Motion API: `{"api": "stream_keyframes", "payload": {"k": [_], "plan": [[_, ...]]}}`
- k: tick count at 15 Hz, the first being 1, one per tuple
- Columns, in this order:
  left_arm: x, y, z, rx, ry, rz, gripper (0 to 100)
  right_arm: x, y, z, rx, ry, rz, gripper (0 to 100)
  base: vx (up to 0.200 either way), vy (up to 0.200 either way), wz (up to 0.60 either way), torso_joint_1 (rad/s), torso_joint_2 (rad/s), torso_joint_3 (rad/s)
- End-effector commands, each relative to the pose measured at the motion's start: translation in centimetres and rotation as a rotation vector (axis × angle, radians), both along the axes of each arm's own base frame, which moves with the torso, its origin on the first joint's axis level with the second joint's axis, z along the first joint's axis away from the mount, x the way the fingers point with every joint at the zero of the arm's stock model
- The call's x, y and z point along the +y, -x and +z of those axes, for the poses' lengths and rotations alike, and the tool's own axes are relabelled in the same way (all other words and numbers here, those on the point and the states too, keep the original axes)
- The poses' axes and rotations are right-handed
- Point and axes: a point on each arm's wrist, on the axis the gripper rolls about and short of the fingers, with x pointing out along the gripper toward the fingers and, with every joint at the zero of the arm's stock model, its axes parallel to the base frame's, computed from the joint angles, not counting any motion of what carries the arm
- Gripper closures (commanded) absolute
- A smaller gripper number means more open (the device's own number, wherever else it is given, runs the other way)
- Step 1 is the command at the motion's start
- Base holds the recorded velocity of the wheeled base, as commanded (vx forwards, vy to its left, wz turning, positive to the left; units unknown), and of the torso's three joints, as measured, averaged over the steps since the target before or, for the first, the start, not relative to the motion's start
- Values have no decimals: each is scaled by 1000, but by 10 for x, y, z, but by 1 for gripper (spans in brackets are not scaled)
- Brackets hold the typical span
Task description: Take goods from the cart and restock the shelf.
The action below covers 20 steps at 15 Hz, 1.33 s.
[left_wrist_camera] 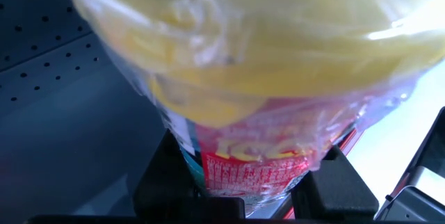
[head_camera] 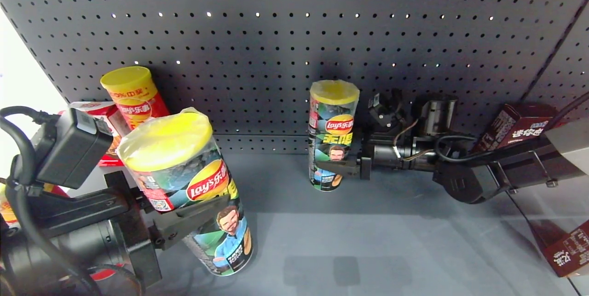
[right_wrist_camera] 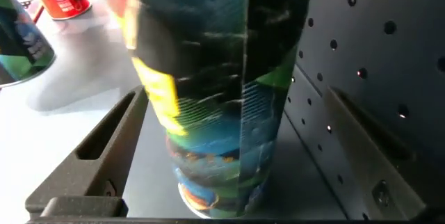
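Left gripper (head_camera: pixel 202 215) clamps a tilted chip can (head_camera: pixel 179 162), yellow-lidded, above the shelf (head_camera: pixel 377 240) at its front left. Right gripper (head_camera: pixel 335 167) straddles an upright chip can (head_camera: pixel 332 112) standing near the pegboard (head_camera: pixel 294 33), jaws wide open.

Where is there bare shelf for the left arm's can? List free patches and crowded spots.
Free: the grey shelf floor between the left gripper's can and the standing can, and the wide front stretch from there to the brown boxes. Crowded: back left, by the red-and-yellow can and red box.
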Motion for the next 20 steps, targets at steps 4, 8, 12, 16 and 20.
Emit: {"api": "stream_keyframes", "payload": {"k": [4, 8, 12, 16, 20], "plan": [[0, -1, 0, 2, -1, 0, 100, 13, -7, -8, 2, 2, 21, 0, 0, 0, 0, 0, 0, 0], [-1, -1, -1, 5, -3, 2, 100, 16, -6, -11, -4, -7, 59, 100, 0, 0, 0, 0, 0, 0], [0, -2, -1, 5, -3, 8, 100, 22, 3, -12, 4, -3, 79, 100, 0, 0, 0, 0, 0, 0], [0, -2, 2, -3, 2, 8, 100, 15, 26, 9, -19, -15, 51, 100, 0, 0, 0, 0, 0, 0], [0, -3, 5, -14, 8, 8, 100, -1, 59, 18, -31, -17, -13, 100, 0, 0, 0, 0, 0, 0]]}}
